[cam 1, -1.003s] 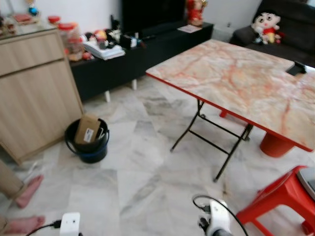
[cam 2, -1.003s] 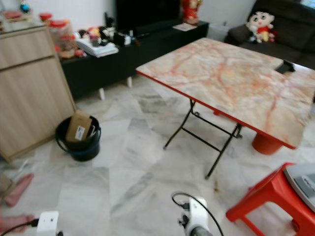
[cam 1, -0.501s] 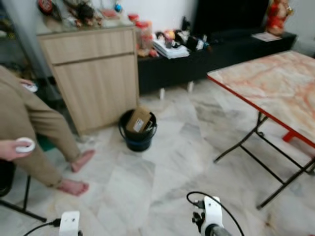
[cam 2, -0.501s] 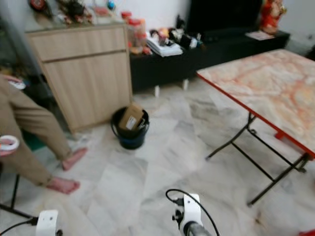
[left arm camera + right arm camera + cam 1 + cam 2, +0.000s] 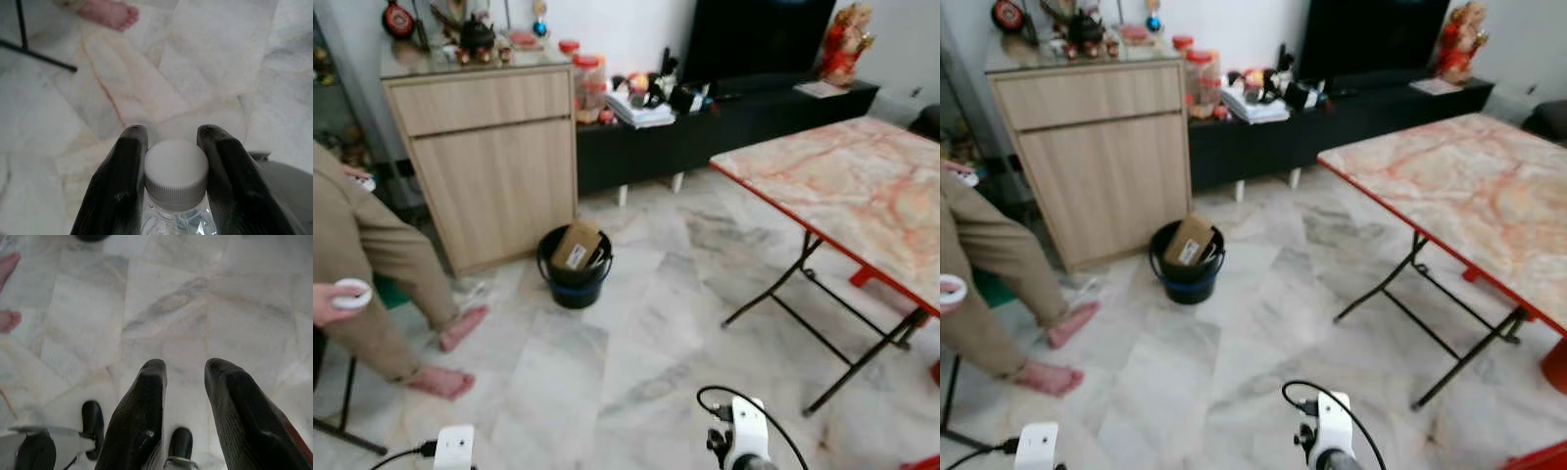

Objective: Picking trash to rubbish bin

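Observation:
A dark blue round rubbish bin (image 5: 573, 277) stands on the marble floor in front of the wooden cabinet, with a brown cardboard box (image 5: 574, 246) sticking out of it. My left gripper (image 5: 171, 147) is shut on a clear plastic bottle with a white cap (image 5: 176, 171), its two black fingers pressing either side of the cap. My right gripper (image 5: 186, 377) hangs open over the floor with nothing between its fingers. The tops of both wrists show low in the left eye view, far short of the bin.
A person's legs and bare feet (image 5: 440, 382) are at the left, a hand holding a white object (image 5: 350, 293). A folding table with a marbled orange top (image 5: 842, 196) fills the right. A wooden cabinet (image 5: 489, 166) and a black TV bench (image 5: 724, 127) line the back wall.
The camera has swung left and then steadied: the bin shifted from the left edge toward the middle, the person came into view, and the table slid to the right.

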`<state>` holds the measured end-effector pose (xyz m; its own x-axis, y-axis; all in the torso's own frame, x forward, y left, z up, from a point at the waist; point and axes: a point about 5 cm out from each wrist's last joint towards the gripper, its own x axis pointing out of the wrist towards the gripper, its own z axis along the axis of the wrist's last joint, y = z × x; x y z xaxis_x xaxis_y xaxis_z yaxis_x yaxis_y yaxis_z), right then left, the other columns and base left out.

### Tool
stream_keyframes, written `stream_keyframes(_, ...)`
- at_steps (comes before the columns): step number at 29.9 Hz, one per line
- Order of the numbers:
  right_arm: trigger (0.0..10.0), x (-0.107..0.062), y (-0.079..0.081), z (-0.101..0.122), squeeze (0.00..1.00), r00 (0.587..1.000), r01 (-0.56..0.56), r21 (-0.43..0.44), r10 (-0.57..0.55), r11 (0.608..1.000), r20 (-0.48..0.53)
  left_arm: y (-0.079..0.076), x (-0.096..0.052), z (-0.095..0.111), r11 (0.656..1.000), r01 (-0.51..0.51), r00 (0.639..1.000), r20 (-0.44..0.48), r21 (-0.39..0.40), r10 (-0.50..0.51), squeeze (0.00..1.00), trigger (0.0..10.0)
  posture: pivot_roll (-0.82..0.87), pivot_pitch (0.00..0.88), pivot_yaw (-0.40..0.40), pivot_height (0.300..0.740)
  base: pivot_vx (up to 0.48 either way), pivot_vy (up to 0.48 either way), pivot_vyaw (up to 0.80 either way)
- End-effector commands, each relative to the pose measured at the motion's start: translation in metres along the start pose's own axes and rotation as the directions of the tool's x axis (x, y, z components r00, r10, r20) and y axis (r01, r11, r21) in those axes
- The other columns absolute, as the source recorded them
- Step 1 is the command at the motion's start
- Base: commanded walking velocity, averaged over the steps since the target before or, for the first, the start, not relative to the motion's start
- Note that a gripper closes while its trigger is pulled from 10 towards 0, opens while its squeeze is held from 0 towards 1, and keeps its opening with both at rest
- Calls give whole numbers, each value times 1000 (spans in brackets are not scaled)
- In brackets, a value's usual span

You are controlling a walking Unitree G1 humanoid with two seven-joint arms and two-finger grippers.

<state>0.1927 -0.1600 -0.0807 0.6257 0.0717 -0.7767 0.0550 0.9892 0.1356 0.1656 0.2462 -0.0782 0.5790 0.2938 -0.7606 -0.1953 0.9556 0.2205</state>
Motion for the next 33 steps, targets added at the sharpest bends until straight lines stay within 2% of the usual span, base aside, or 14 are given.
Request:
stream_keyframes(1,10000,1,-3,7,0,1000,10,4,-10,1000,26,-3,0,2,1000,0,1000,1,3,0,0,10000,-14,0,-62,740,480,0,0)
stream_keyframes(33,10000,1,-4,7,0,1000,15,1,-15,1000,25,-4,0,2,1000,1,1000,5,8,-1,0,10000,-7,0,-64,740,480,0,0)
